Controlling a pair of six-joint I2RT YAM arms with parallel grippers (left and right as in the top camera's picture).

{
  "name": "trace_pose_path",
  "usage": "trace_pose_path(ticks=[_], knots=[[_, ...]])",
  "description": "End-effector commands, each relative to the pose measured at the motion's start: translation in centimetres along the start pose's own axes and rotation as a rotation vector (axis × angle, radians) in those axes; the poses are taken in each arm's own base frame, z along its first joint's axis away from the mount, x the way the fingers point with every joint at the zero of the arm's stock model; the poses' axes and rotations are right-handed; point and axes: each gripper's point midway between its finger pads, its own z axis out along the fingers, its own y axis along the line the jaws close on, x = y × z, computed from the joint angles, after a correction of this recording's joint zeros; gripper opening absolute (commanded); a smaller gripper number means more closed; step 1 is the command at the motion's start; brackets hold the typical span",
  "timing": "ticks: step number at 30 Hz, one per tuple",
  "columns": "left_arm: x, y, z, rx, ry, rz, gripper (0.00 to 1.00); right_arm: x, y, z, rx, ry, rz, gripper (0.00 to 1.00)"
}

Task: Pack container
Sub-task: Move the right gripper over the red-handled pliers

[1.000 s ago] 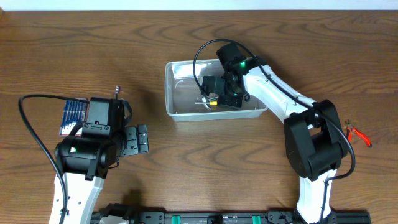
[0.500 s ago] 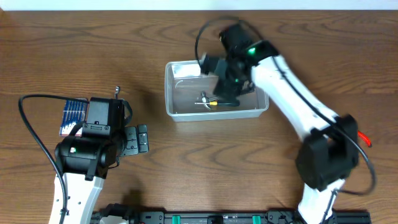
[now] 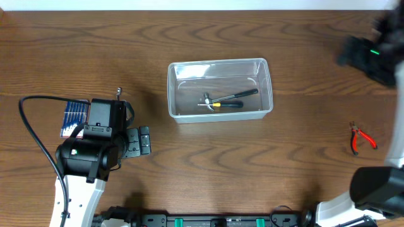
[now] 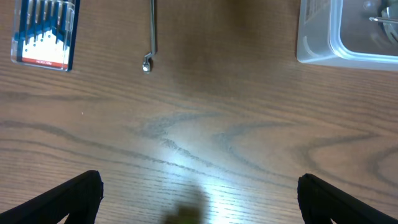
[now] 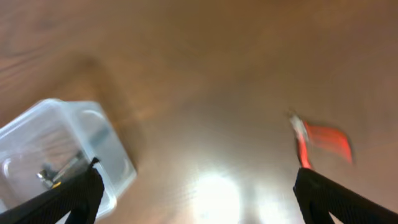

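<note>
The clear plastic container [image 3: 172,88] stands at the table's middle back. In it lie a black-and-yellow-handled screwdriver [image 3: 230,101] and a small metal tool [image 3: 206,99]. My right gripper [image 3: 371,55] is a blur at the far right back, well away from the container, open and empty [image 5: 199,193]. Its view shows the container [image 5: 74,134] at the left and red pliers [image 5: 320,142] at the right. My left gripper [image 3: 142,140] hangs open and empty [image 4: 199,199] over bare wood at the front left; the container's corner [image 4: 314,37] shows at its upper right.
Red-handled pliers [image 3: 362,137] lie at the right of the table. A flat blue packet [image 3: 74,117] [image 4: 45,31] lies at the left. A thin metal hex key [image 3: 118,93] [image 4: 151,34] lies beside it.
My right gripper has lifted off the container and swung fast to the far right back, leaving the tools lying in the tub. The left arm has not moved.
</note>
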Motion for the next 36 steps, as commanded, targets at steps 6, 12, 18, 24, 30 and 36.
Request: trace_pose_path(ticks=[6, 12, 18, 24, 30, 36], knots=[[-0.9, -0.2, -0.6, 0.009, -0.037, -0.014, 0.98, 4.4, -10.6, 0.0, 0.144, 0.172, 0.386, 0.99], [-1.2, -0.3, -0.6, 0.012, -0.049, -0.015, 0.98, 8.1, -12.1, 2.1, 0.155, 0.206, 0.379, 0.99], [-1.2, -0.3, -0.6, 0.012, -0.050, -0.015, 0.98, 9.1, -12.7, 5.9, 0.123, 0.156, 0.082, 0.99], [-1.2, -0.3, -0.6, 0.012, -0.048, -0.015, 0.98, 10.4, -14.8, 9.0, 0.206, 0.177, 0.007, 0.99], [-1.1, -0.3, -0.6, 0.011, -0.045, -0.015, 0.98, 10.4, -15.2, 11.2, 0.203, 0.135, 0.003, 0.99], [-1.1, -0.3, -0.6, 0.011, -0.045, -0.015, 0.98, 10.7, -14.7, 13.7, 0.154, 0.092, 0.000, 0.98]])
